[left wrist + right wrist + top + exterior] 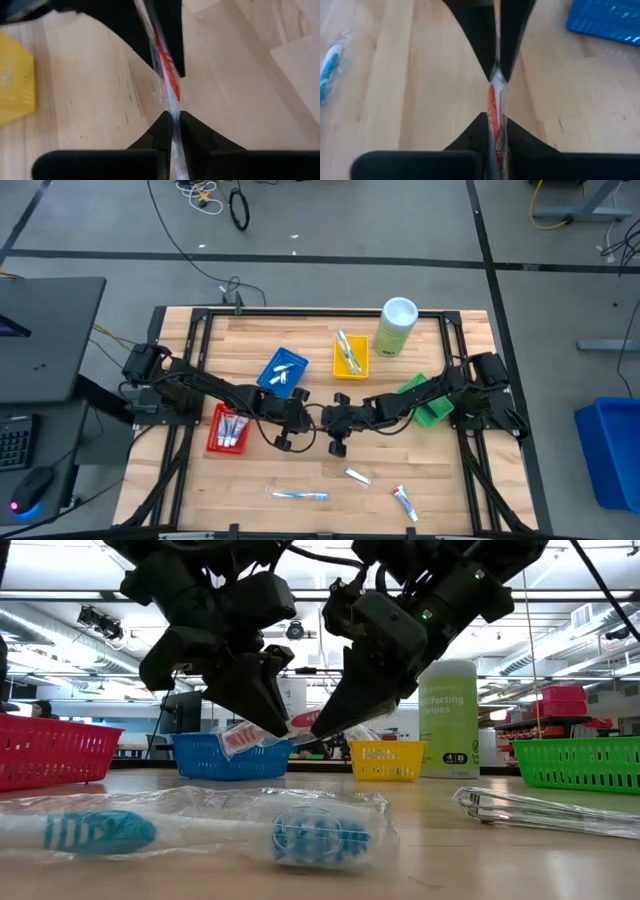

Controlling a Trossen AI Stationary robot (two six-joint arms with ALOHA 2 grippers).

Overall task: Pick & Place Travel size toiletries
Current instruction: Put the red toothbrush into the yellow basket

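toiletry packet, red-marked, in clear wrap (243, 737): held above the middle of the bench (300, 470), pinched at 1 end by the left tool (303, 412) and at the other end by the right tool (333, 418); both tools clenched on it, tips facing each other. left wrist view shows the wrap (169, 80) stretched between the 2 pairs of dark fingers; right wrist view shows the same packet (496, 107) from the other end.

toothbrush, white and blue, in clear wrap (298, 495): flat on the near part of the bench, well apart from both tools; fills the foreground of the low view (200, 830).

small wrapped item (358, 475): flat on the bench, between the toothbrush and the tube.

mini tube, white with red and blue marks (405, 501): flat near the front right of the bench.

red tray (227, 429): left of centre, holding white tubes with red marks.

blue tray (282, 371): behind the left tool, holding wrapped items.

yellow tray (349, 355): behind centre, holding slim wrapped items.

green tray (428, 405): under the right arm, contents hidden.

pale-green canister with white lid (396, 326): upright, just beside the yellow tray at the back.
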